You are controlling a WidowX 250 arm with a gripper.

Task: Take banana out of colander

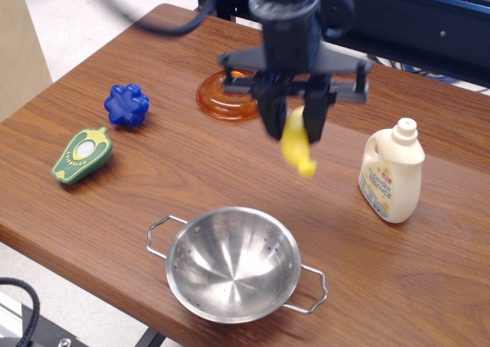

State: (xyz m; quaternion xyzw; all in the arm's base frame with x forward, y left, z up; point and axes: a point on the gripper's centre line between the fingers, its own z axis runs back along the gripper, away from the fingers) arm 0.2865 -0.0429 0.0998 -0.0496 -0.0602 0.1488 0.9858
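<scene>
My gripper is shut on the yellow toy banana, which hangs from the fingers high above the table, well up and behind the colander. The banana's lower end points down and right; it is blurred by motion. The steel colander sits near the table's front edge with its two wire handles, and nothing lies inside it.
A cream detergent bottle stands to the right of the banana. An orange domed lid lies behind the gripper. A blue flower-shaped toy and a green-and-yellow avocado-half toy lie at the left. The wooden table ends just in front of the colander.
</scene>
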